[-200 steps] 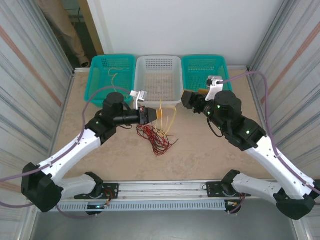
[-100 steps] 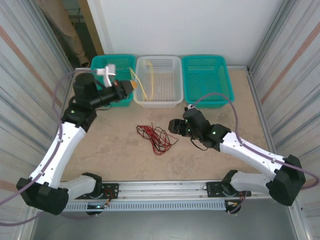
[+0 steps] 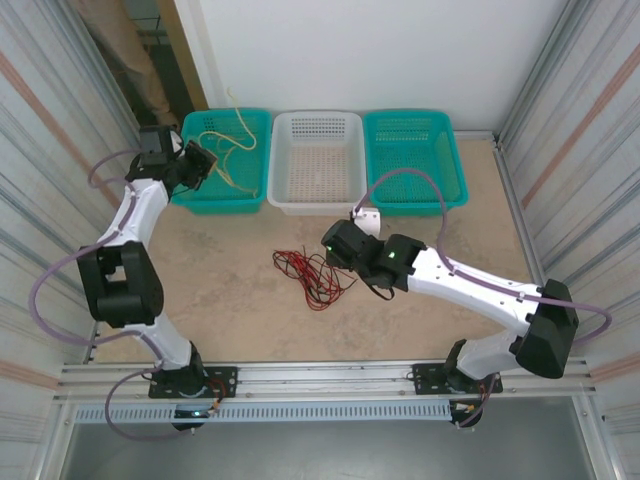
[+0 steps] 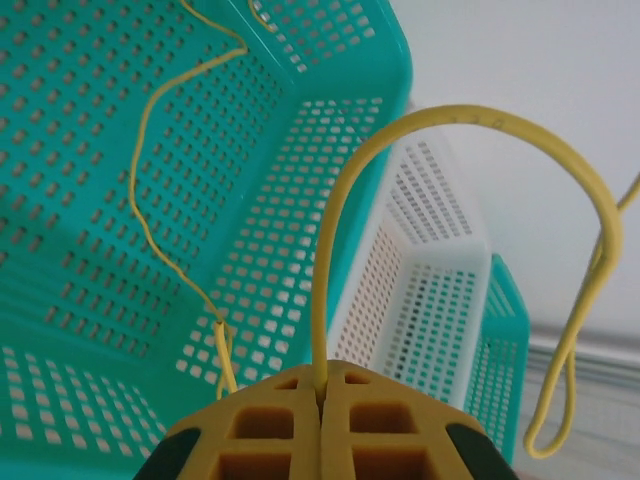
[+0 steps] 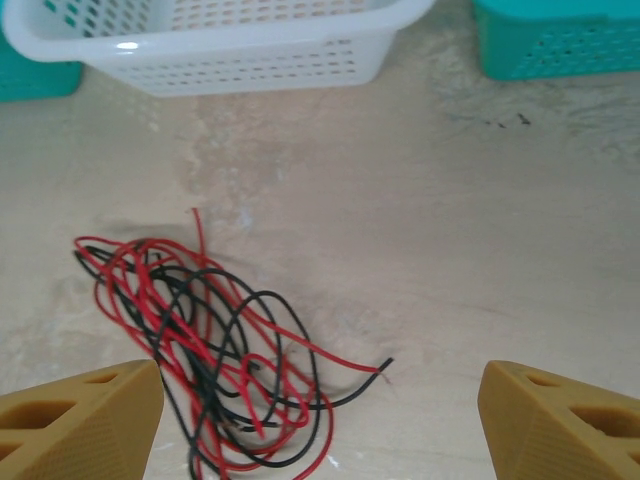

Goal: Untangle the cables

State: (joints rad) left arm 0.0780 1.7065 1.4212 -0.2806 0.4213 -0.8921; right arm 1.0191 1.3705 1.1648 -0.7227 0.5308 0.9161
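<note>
Both arms have swung since the earlier frames: left arm [image 3: 135, 215] out to ten o'clock, right arm [image 3: 470, 285] in over mid-table [image 3: 230, 300]. The teal basket [image 3: 220, 207] sits under the left tool [image 3: 197, 165], which is pressed together, pinching a yellow cable [image 4: 470, 115] that loops above it. The right tool [image 3: 335, 243] is spread and holds nothing. The red-black tangle [image 3: 312, 275] lies on the table just at its seven o'clock, long axis eleven to five. The right arm is far nearer, so I judge the next reach is its own.

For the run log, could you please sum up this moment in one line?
left pincer: shut on yellow cable, at teal basket | right pincer: open, above red-black tangle
</note>
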